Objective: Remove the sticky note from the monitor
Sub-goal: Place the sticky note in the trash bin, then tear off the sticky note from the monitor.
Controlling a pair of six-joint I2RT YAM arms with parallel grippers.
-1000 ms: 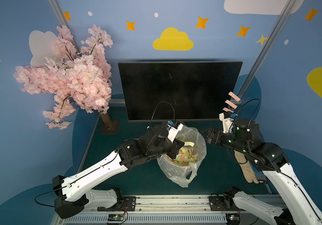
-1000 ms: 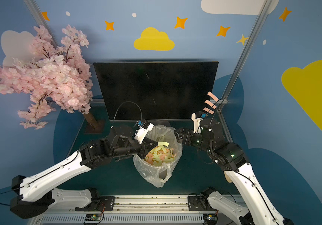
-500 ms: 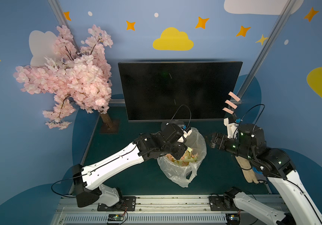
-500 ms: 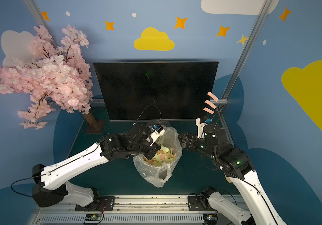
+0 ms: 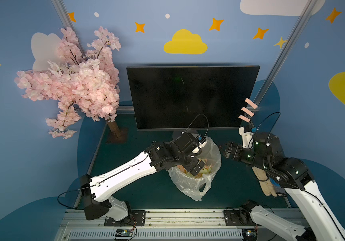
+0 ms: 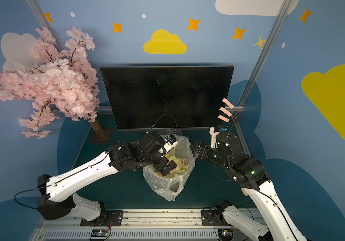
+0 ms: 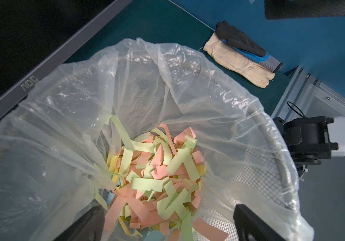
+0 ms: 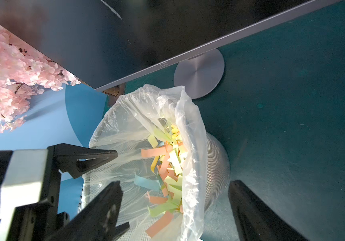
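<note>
A: Where do we find the note?

B: In both top views we see three narrow pink paper sticky-note strips (image 5: pixel 247 111) fanned out at the right-hand edge of the large black thin-bezelled monitor (image 5: pixel 188 96), just above the right arm. The rest of the screen looks bare to us.

A: How will a strip handle?

B: We judge it nearly weightless, limp and easy to crease or tear. Only a band of glue holds it, so we would pinch the free end that stands clear of the bezel. Then we would peel along the strip rather than yank sideways.

A: And the fingers?

B: The left gripper (image 7: pixel 168 219) hangs over the wire-mesh waste bin lined with a clear plastic bag (image 8: pixel 217 158). Its fingers are spread wide and pinch nothing, and below them lies the heap of pink, green and yellow paper strips (image 7: pixel 157 177). The right gripper (image 8: pixel 174 185) sits beside the bin, its fingers likewise spread and empty.

A: What can we not make out?

B: Neither wrist view shows the three strips. So we cannot tell which end is glued, or whether they touch the glass or only the frame. In the top views the left arm covers most of the round grey stand base (image 8: pixel 198 73).
</note>
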